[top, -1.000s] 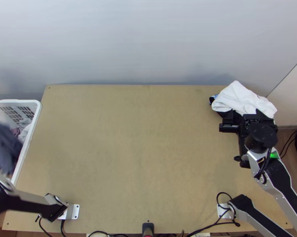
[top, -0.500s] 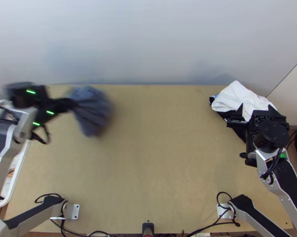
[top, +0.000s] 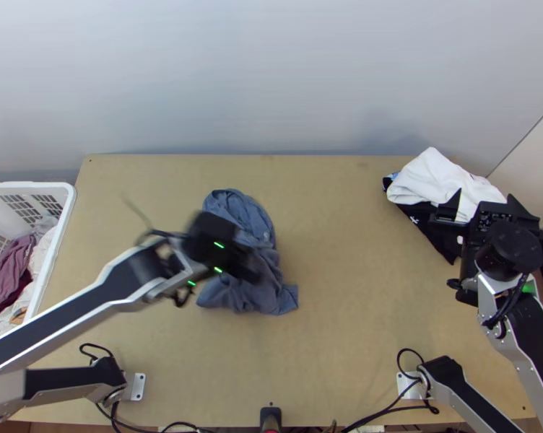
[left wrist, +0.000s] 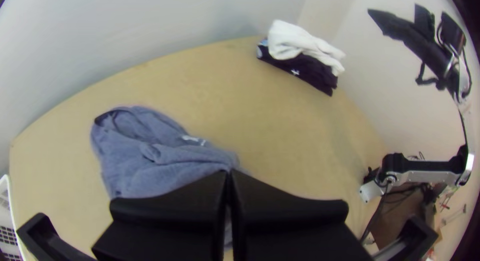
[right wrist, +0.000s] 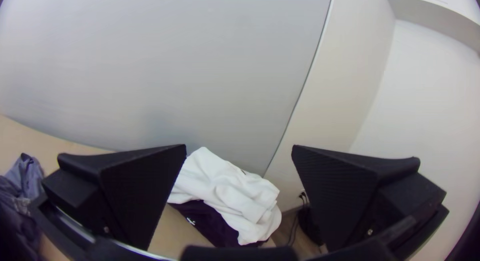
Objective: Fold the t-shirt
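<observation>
On the light wooden counter (top: 344,325), the blue-grey cloth t-shirt (top: 239,209) lies bunched near the middle, and it looks light, soft and floppy, likely to sag into creases wherever nothing supports it. The left arm's black two-fingered tool (left wrist: 228,172) is pinched closed on its crumpled fabric, while the right arm's matching tool (right wrist: 239,147) stands wide and holds nothing. I'd grip two far-apart spots along an edge, perhaps by the rounded opening (left wrist: 104,119), collar or hem, I can't tell.
</observation>
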Tool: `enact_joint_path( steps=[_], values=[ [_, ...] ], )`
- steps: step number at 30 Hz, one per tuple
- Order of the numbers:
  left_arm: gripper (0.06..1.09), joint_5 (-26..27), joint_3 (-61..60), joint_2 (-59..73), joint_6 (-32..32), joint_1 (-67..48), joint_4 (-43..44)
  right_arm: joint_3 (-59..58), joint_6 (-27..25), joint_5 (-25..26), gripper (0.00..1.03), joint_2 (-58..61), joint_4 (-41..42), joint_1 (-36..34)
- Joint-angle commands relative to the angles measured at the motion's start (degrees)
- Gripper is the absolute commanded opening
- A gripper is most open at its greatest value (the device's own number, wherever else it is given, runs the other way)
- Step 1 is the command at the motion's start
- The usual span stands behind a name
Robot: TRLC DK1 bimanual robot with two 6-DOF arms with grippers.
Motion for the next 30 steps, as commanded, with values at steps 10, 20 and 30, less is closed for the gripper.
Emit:
enact_joint_path(
  steps=[10,20,30],
  values=[
    [0.39,-0.73,10.05,18.44,-4.67,-18.83,7.72,-2.72,4.31,-3.75,0.98,-1.55,-3.63,-4.38],
    [1.04,-1.43,19.11,17.21,-7.13,-6.43,-13.11,4.23,14.85,-10.25,0.98,4.16,-10.75,-3.5],
    [1.04,-1.52,3.64,10.35,-3.88,12.99,-8.72,11.26,20.92,-16.84,0.98,12.78,-16.63,5.91]
  ],
)
